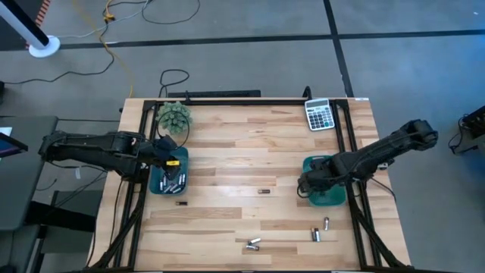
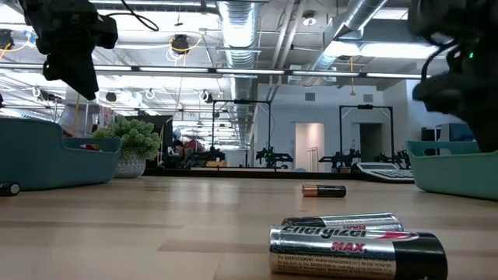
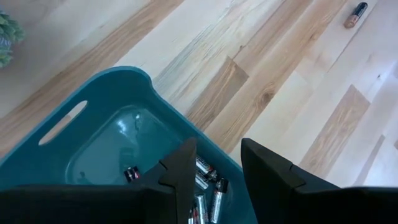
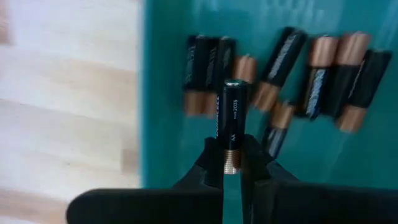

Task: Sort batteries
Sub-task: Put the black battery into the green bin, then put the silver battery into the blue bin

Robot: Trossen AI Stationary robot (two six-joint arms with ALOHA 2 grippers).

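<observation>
Pale wooden planks form the table (image 1: 242,152), with a teal bin near each side edge. At the right bin (image 1: 326,196), the right gripper (image 4: 231,163) pinches a dark, copper-ended battery (image 4: 231,118) above others lying inside. Over the left bin (image 3: 106,134), the left gripper (image 3: 217,165) hangs partly open, holding nothing. Loose batteries (image 1: 318,233) lie scattered toward the table's near edge, a calculator (image 1: 319,114) at its far right corner

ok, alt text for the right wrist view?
The right end effector grips a black-and-copper battery end-up over a teal bin. About ten similar batteries lie on the bin's floor, and light wooden table shows beside it.
</observation>
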